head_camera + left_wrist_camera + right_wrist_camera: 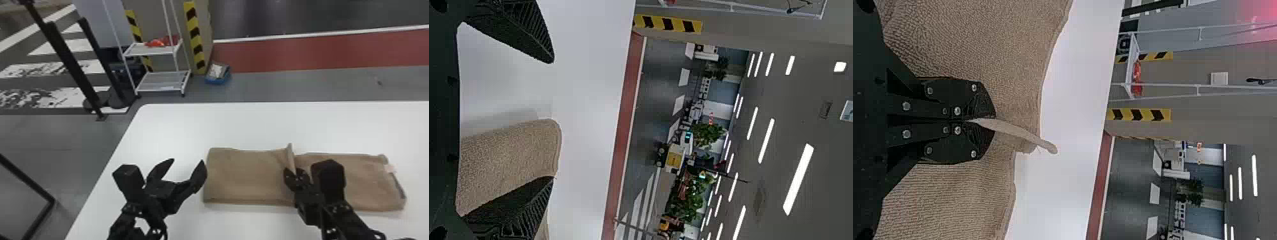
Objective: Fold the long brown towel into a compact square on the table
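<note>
The brown towel [249, 177] lies as a long strip across the white table, with a raised ridge near its middle. My right gripper [296, 174] is shut on that ridge; in the right wrist view the gripper [975, 120] pinches an upright edge of the towel [978, 45]. Just left of the towel's left end, my left gripper [188, 167] stands open. In the left wrist view the left gripper [551, 120] has its fingers wide apart, and the rounded towel end [514, 155] shows between and beneath them.
The white table [178, 127] extends behind the towel, its left edge running beside my left arm. On the floor beyond are a white shelf cart [162, 81], a blue bin [218, 76] and dark posts.
</note>
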You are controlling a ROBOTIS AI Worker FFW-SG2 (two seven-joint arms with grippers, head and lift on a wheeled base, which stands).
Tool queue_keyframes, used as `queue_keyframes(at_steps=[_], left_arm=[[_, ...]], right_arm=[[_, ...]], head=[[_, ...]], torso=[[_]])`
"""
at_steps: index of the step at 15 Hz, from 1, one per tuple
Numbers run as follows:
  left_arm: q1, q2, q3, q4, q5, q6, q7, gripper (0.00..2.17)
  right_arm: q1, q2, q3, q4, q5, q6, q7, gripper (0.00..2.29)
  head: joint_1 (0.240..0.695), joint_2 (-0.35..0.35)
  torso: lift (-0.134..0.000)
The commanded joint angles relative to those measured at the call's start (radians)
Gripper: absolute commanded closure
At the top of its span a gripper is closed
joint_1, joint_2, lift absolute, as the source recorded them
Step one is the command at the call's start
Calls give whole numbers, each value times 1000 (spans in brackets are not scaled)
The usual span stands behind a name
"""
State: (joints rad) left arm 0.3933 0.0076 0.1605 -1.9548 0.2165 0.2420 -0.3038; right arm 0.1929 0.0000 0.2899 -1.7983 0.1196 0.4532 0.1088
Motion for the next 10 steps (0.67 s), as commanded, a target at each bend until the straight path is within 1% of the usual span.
queue_keyframes(at_steps=[1,3,4,6,7,8,10], left_arm=[[3,0,5,1,4,0,-1,39],[4,0,11,1,9,-3,-5,60],[4,0,14,-3,9,-3,-6,63],[7,0,25,-3,20,-9,-11,63],[7,0,28,-1,21,-9,-11,63],[6,0,27,-3,21,-9,-11,63],[6,-2,19,-4,20,-9,-12,63]], right_arm=[[11,1,0,-26,-2,0,0,1504],[28,1,-1,-112,-6,25,2,1504],[48,1,-17,-168,-14,37,3,1504],[100,1,-77,-273,-43,62,5,1504],[115,1,-100,-276,-64,62,8,1504],[112,-2,-103,-243,-60,62,8,1504],[88,1,-78,-190,-38,62,9,1501]], head=[[695,222],[695,225],[695,227],[695,224],[695,218],[695,208],[695,185]], torso=[[-124],[-124],[-124],[-124],[-124],[-124],[-124]])
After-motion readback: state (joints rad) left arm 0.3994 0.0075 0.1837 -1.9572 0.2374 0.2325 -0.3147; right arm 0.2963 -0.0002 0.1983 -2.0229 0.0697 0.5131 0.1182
